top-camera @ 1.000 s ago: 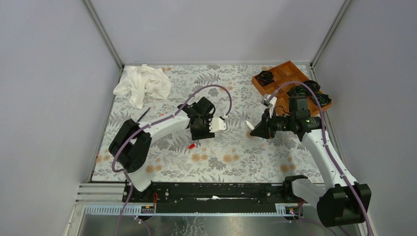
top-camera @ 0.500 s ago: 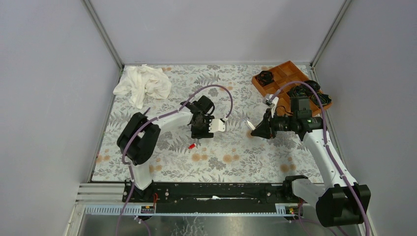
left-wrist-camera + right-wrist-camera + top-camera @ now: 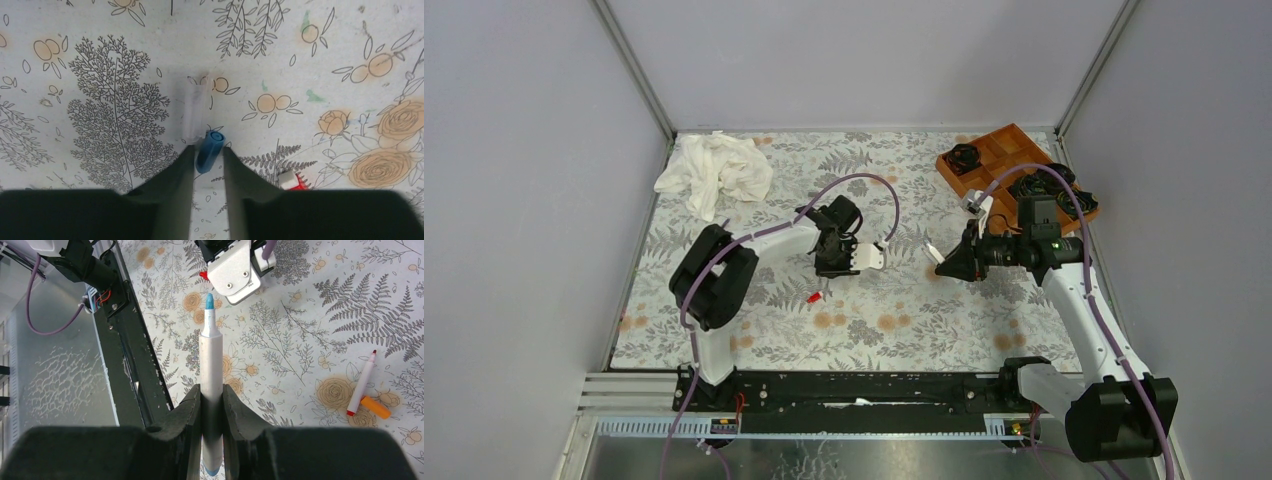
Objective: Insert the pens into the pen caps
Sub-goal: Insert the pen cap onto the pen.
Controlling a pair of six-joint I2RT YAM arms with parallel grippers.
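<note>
Left wrist view: left claw (image 3: pixel 208 150) is closing on the blue cap (image 3: pixel 212 142) near the middle of the table (image 3: pixel 325 40). Right claw (image 3: pixel 211 390) grips a blue-tipped white pen (image 3: pixel 210 355), tip facing the left claw.

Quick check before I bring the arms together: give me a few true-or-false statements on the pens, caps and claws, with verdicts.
1. The right claw holds a blue-tipped pen. True.
2. The blue cap lies between the fingers of the left claw. True.
3. The held pen's tip is inside the blue cap. False: pen and cap are well apart, each at its own claw.
4. The orange cap is on the red-tipped pen. False: it lies loose beside that pen, whose tip is bare.
5. The cloth lies in the tray. False: it is at the far left corner, the tray at the far right.
</note>
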